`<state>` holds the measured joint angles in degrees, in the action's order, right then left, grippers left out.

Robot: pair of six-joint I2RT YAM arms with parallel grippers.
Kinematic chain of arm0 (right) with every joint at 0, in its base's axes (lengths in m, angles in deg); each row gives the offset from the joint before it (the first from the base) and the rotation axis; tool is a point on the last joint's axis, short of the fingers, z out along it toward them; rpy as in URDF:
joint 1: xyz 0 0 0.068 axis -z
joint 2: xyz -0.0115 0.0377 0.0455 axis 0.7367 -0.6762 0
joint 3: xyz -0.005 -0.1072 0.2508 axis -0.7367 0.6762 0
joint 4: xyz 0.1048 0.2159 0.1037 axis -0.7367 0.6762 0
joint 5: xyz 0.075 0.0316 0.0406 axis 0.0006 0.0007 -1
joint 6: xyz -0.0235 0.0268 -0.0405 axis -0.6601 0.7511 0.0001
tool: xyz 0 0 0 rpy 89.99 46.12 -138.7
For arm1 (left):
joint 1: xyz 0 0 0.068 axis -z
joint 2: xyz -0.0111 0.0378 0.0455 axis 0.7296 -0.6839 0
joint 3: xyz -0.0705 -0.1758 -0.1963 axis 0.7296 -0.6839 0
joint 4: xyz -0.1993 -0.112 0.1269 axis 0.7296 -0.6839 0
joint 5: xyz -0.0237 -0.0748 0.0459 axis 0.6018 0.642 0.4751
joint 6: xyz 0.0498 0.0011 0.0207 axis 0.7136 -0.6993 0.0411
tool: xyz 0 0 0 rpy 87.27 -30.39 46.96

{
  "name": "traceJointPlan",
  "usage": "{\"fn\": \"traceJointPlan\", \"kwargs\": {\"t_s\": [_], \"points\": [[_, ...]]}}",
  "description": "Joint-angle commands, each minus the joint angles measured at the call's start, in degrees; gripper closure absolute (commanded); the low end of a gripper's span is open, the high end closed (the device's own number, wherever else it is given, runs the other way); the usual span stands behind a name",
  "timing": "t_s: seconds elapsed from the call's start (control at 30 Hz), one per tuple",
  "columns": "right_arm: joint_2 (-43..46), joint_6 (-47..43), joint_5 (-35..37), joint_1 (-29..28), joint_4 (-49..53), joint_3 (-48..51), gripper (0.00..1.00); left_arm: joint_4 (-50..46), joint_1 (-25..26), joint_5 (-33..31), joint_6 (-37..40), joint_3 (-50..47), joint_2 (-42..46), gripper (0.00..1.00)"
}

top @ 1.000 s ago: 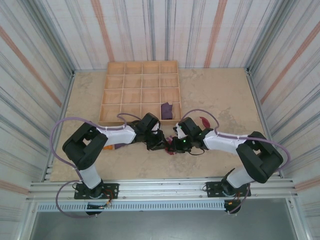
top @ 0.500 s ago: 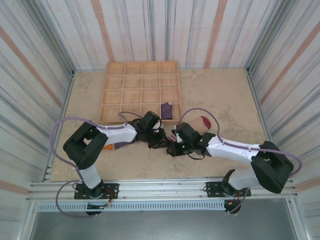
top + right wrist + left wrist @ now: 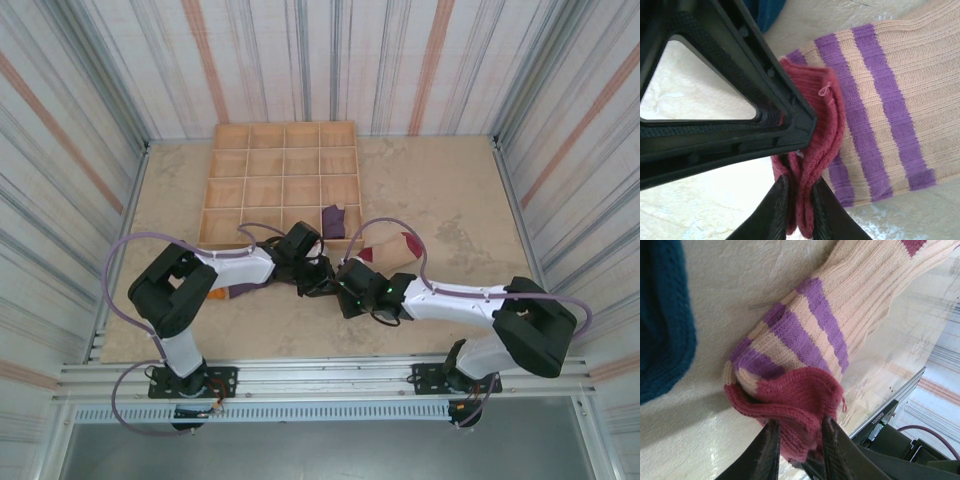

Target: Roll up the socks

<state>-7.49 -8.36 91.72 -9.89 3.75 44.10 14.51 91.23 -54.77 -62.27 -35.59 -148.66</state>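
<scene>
The tan sock [image 3: 385,252] lies on the table, its red toe [image 3: 410,243] pointing right. Its purple-striped cuff [image 3: 805,325] ends in a red band [image 3: 790,405]. My left gripper [image 3: 322,283] is part open around that red band [image 3: 812,150], and my right gripper [image 3: 343,282] is shut on the same band from the opposite side. Fingertips of both nearly touch. The purple sock [image 3: 232,292] with its orange cuff lies under my left arm; its teal toe [image 3: 662,315] shows in the left wrist view. A dark purple sock [image 3: 333,222] sits in a tray compartment.
The wooden grid tray [image 3: 207,215] stands at the back centre, just beyond both grippers. Striped walls close in the table on three sides. Bare tabletop [image 3: 450,190] stretches to the right of the tray.
My right arm has turned its gripper beside the left gripper. The tan sock's body now shows stretched out to the right of the grippers.
</scene>
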Motion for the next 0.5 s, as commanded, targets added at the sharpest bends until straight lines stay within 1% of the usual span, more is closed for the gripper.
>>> {"fn": "traceJointPlan", "kwargs": {"t_s": [0.0, 0.03, 0.1, 0.2, 0.33, 0.47], "points": [[-0.1, -0.1, 1.4, 0.6, 0.2, -0.1, 0.92, -1.2, 0.1, 0.7, 0.6, 0.6, 0.4, 0.71], [0.3, -0.1, -0.2, 1.3, -0.8, 0.5, 0.96, -1.3, 0.0, 0.5, 0.7, 0.3, 0.9, 0.69], [1.0, -0.1, -5.4, 3.8, -3.7, 2.2, 1.0, -2.1, -0.3, 0.1, 1.1, 0.0, 1.9, 0.65], [1.4, 0.0, -12.9, 8.3, -7.1, 4.6, 1.0, -2.9, -1.0, -0.5, 2.3, -0.4, 3.8, 0.61], [-0.7, -0.1, -23.5, 14.7, -9.2, 5.7, 1.0, -6.0, -1.6, -2.4, 5.2, -0.3, 5.7, 0.55], [-2.0, 0.0, -28.3, 18.4, -9.8, 5.7, 1.0, -7.7, -1.9, -4.1, 8.1, 0.0, 5.7, 0.56]]}}
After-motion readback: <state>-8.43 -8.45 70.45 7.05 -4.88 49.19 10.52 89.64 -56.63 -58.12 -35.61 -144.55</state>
